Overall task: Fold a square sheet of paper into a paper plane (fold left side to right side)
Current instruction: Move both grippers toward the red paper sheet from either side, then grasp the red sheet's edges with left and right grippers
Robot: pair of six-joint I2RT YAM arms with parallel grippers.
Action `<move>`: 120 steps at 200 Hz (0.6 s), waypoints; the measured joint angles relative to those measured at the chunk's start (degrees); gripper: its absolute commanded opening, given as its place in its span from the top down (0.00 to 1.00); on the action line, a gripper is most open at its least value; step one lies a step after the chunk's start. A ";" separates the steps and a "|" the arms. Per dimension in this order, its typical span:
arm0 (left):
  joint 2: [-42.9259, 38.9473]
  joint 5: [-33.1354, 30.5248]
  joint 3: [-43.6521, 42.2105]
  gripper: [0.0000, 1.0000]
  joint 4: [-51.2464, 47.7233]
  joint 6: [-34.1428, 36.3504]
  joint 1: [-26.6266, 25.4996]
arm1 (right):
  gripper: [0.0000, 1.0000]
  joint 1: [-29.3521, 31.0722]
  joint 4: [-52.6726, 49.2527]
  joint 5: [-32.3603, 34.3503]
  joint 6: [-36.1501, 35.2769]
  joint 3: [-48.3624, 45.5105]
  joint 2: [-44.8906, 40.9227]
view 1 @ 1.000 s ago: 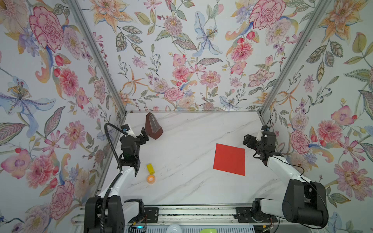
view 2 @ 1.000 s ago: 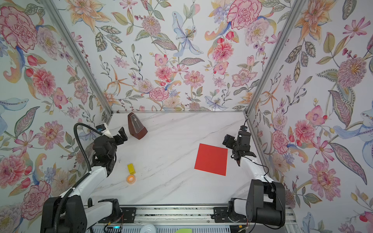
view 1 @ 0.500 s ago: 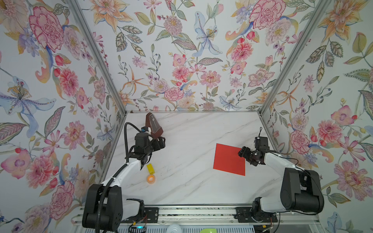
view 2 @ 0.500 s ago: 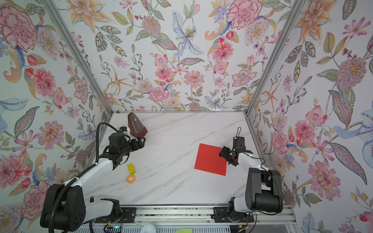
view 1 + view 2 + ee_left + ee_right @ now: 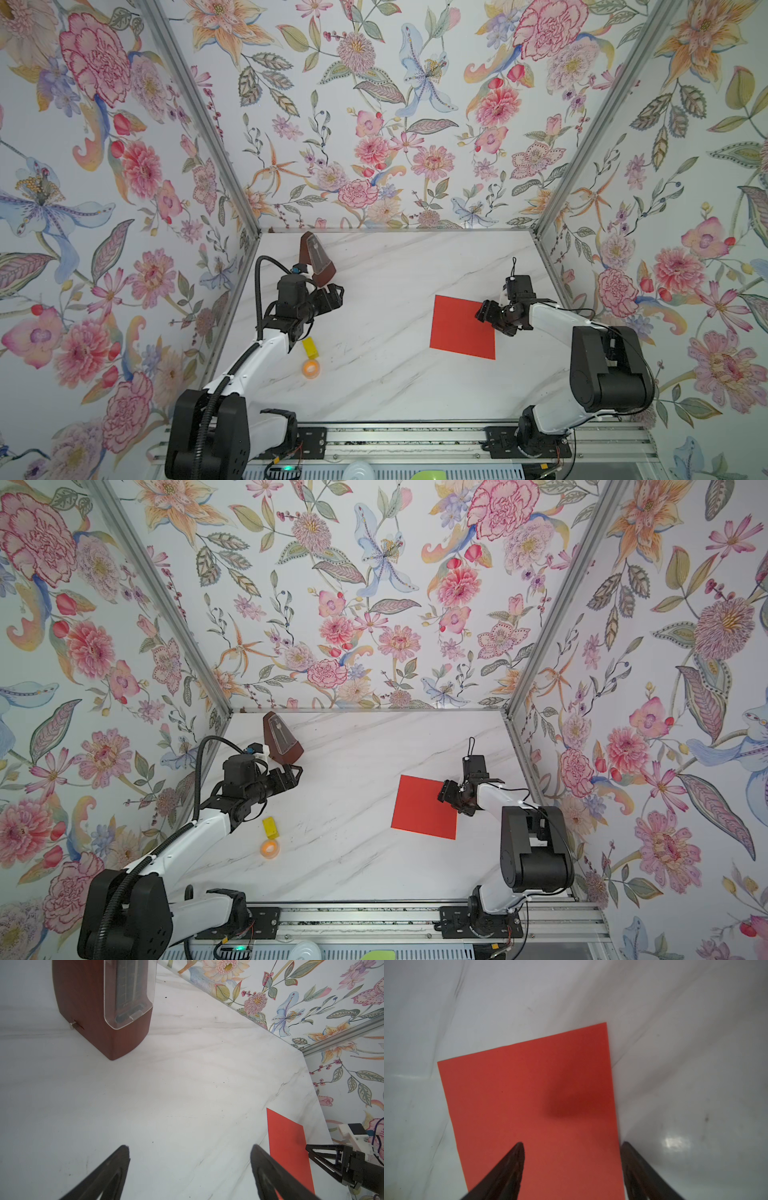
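The square sheet of paper [image 5: 459, 328] [image 5: 422, 810] is bright red and lies flat and uncreased on the white marble table, right of centre. No paper plane is in view. My right gripper [image 5: 487, 316] [image 5: 448, 796] hangs low at the sheet's right edge with its jaws apart. In the right wrist view one finger of the right gripper [image 5: 572, 1145] is over the paper [image 5: 529, 1088] and the other is just off its edge. My left gripper [image 5: 336, 294] [image 5: 294, 774] [image 5: 190, 1148] is open over bare table, well left of the paper [image 5: 285, 1138].
A dark brown metronome [image 5: 318, 259] [image 5: 282, 742] [image 5: 93, 1012] stands at the back left, just behind the left gripper. A small yellow block [image 5: 310, 347] [image 5: 270, 827] and an orange ring [image 5: 310, 369] [image 5: 269, 848] lie at the front left. Floral walls enclose three sides.
The left arm has swung from the left wall out toward the middle, beside the metronome. The right gripper has come down from the right wall to the paper's right edge, its jaws narrowing.
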 measured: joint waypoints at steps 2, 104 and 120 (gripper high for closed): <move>0.00 -0.02 0.00 0.08 0.00 -0.13 -0.04 | 0.26 0.44 0.02 0.02 0.15 0.13 0.11; -1.14 -1.70 -1.49 0.13 -0.37 -4.90 -7.32 | 0.27 21.75 2.69 0.20 13.38 8.52 8.28; -1.01 -1.90 -2.32 0.16 -0.37 -5.84 -9.75 | 0.27 23.54 4.35 -0.52 14.99 9.44 9.49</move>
